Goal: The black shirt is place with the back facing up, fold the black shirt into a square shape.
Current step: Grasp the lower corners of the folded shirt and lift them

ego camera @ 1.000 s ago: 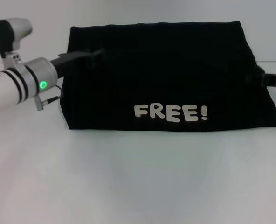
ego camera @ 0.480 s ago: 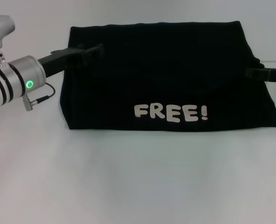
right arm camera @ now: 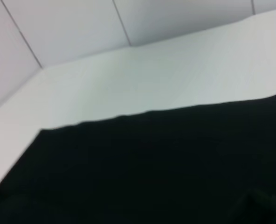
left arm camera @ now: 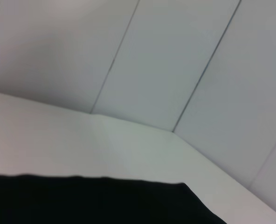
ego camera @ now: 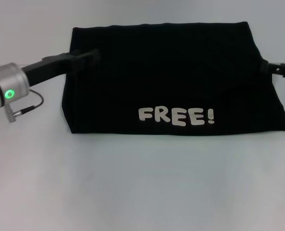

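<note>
The left gripper [ego camera: 87,57] reaches in over the left edge of the black shirt [ego camera: 171,82]; whether it is open or closed is unclear. The shirt lies folded on the white table [ego camera: 142,183], "FREE!" facing up. The right gripper [ego camera: 272,68] sits at the shirt's right edge, its state unclear.

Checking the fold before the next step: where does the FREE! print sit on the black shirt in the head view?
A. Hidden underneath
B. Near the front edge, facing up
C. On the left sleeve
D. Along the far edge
B: the cream FREE! letters lie face up just above the black shirt's near edge.
</note>
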`<act>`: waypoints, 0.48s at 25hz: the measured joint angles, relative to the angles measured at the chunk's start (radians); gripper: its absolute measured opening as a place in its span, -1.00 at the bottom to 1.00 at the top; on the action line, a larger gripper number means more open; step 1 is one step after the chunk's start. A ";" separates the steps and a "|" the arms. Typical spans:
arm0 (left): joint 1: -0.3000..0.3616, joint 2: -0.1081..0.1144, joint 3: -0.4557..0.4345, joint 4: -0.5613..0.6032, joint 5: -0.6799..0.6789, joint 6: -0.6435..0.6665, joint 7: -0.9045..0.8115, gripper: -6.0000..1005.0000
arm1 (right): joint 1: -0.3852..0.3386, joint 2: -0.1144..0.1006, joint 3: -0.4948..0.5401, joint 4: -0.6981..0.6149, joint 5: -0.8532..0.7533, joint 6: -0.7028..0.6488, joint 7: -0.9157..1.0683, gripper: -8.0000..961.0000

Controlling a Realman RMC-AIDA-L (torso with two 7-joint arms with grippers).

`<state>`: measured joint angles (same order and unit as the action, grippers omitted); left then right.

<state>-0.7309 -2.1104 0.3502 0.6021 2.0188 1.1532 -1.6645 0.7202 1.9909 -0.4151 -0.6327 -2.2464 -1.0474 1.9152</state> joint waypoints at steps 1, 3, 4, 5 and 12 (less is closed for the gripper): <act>0.019 0.000 0.006 0.018 0.000 0.021 -0.014 0.39 | -0.008 -0.007 0.000 -0.001 0.025 -0.025 0.000 0.67; 0.052 -0.003 0.014 0.046 0.001 0.048 -0.027 0.39 | -0.028 -0.025 0.000 0.001 0.082 -0.084 0.000 0.69; 0.068 -0.004 0.017 0.057 0.003 0.054 -0.030 0.39 | -0.039 -0.036 0.000 0.003 0.109 -0.115 0.000 0.69; 0.084 -0.005 0.019 0.066 0.008 0.058 -0.031 0.39 | -0.048 -0.043 0.000 0.004 0.134 -0.141 0.001 0.69; 0.127 -0.011 0.020 0.092 0.138 0.047 -0.024 0.39 | -0.089 -0.080 -0.008 0.009 0.182 -0.276 0.026 0.68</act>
<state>-0.6041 -2.1211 0.3697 0.6938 2.1570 1.2003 -1.6890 0.6309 1.9104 -0.4235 -0.6233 -2.0645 -1.3237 1.9416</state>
